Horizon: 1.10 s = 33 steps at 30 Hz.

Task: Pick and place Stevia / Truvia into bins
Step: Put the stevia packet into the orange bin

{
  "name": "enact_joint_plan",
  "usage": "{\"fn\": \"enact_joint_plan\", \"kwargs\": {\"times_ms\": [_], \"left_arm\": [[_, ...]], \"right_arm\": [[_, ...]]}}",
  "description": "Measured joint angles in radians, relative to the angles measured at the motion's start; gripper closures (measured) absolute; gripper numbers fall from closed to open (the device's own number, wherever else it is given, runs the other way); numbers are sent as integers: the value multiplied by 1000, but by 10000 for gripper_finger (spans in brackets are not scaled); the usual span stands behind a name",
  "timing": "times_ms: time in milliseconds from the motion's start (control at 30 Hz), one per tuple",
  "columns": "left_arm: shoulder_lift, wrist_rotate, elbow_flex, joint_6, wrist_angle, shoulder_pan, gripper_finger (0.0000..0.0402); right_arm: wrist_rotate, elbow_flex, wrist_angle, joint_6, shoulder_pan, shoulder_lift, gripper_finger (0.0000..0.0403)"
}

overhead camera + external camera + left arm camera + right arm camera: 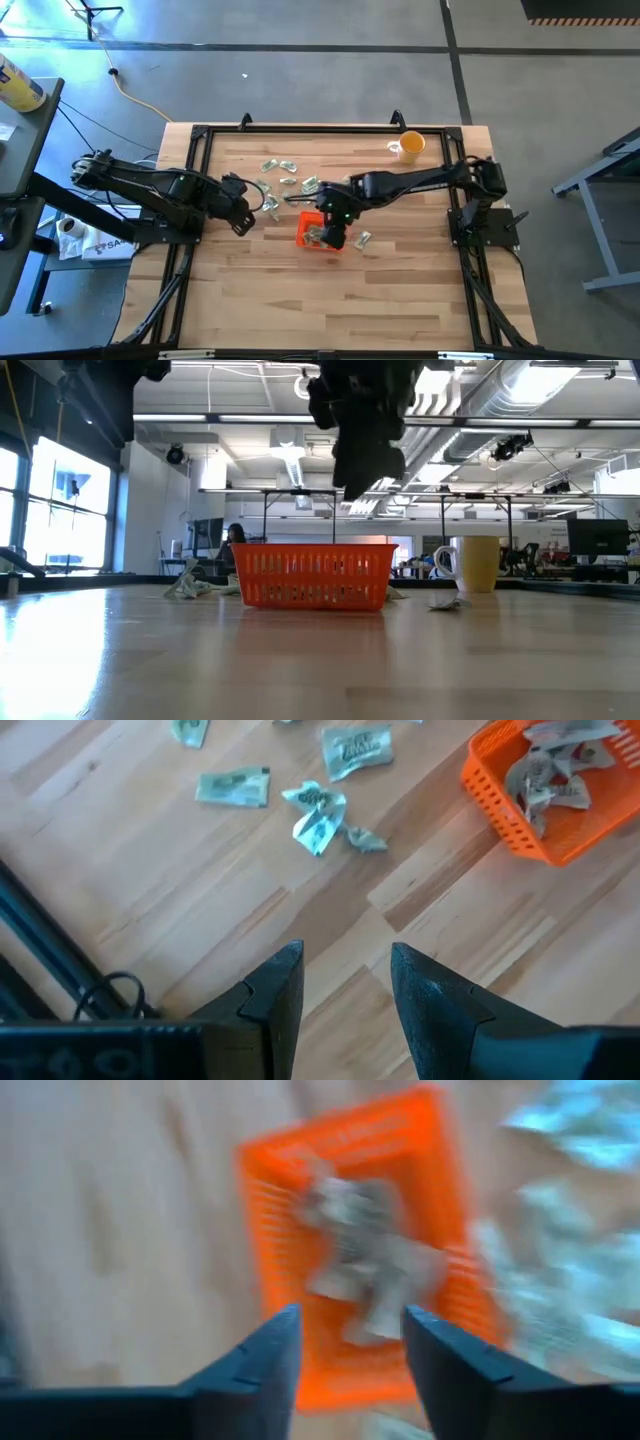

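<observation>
The wooden counter (pixel 400 290) held it all. The right claw (pixel 345 1342) hung over the orange bin (pixel 304 232), open and holding nothing. The left claw (pixel 345 982) waited nearby, open and empty too. The bin (pixel 500 805) had some Stevia packets (pixel 548 772) inside already. More loose packets (pixel 233 787) lay on the counter, so I think the job was partly done. I could not read any words on them.

A few crumpled sachets (pixel 545 775) lie in the orange bin (pixel 500 805); others (pixel 232 787) lie scattered beside it.
</observation>
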Motion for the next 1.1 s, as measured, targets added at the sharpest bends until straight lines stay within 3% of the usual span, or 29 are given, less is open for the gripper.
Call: {"fn": "enact_joint_plan", "kwargs": {"times_ms": [167,333,433,533,733,933,1100], "left_arm": [[0,11,-80,1,45,30,218],[5,134,-253,66,347,203,218],[4,174,-317,278,567,279,218],[3,167,-333,483,589,289,218],[2,67,-348,661,558,289,218],[13,60,-427,773,724,313,218],[14,100,-476,838,759,355,218]], "right_arm": [[267,77,-270,-94,33,-39,141],[299,22,-401,-49,38,-90,92],[306,-37,-408,3,36,-117,87],[285,-73,-406,16,50,-127,87],[304,-118,-389,-10,96,-142,87],[323,-195,-319,-90,132,-142,87],[288,-303,-231,-139,162,-142,87]]}}
